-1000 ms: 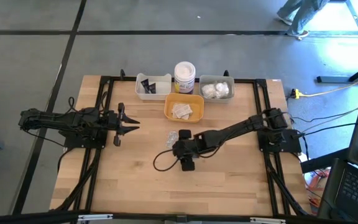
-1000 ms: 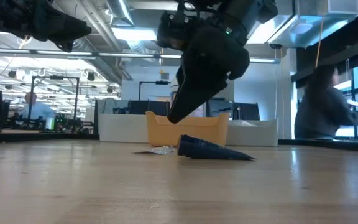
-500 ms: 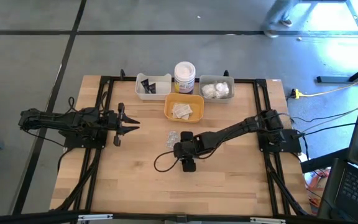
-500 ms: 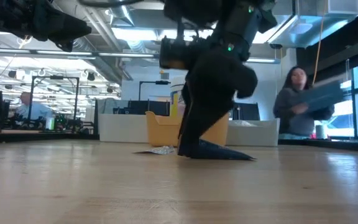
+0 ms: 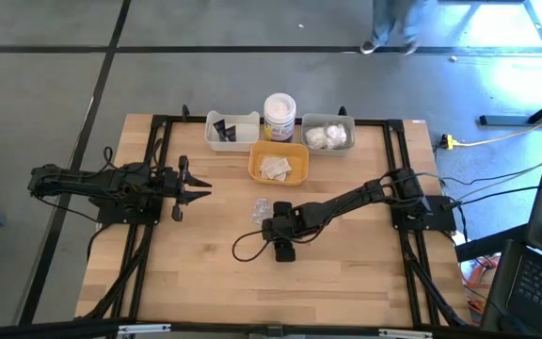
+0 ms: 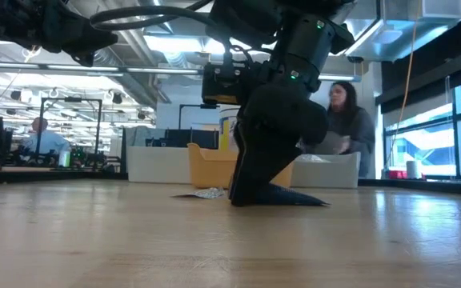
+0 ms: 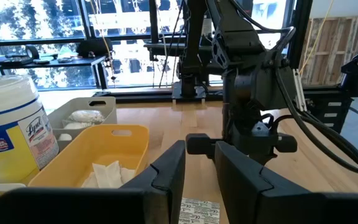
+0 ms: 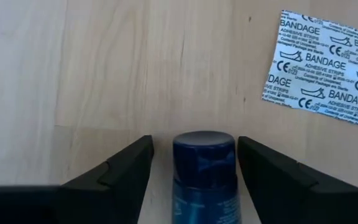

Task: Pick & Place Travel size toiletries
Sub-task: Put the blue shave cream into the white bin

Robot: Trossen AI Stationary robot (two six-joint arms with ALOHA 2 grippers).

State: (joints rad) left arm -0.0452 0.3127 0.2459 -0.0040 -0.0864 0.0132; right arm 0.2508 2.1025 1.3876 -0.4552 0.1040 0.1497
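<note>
A white sachet (image 8: 324, 70) on the tabletop (image 5: 205, 273) reads "BANDAGE ADHESIVE STRIPS" (with CE marks). The jar (image 7: 11, 127) at the far edge reads "Lysol". Mid-table, the right gripper (image 8: 194, 163) stands spread, fingers either side of a dark blue tube (image 8: 204, 171), gaps showing. The left gripper (image 5: 199, 187), slightly parted and empty, waits near the left edge.
</note>
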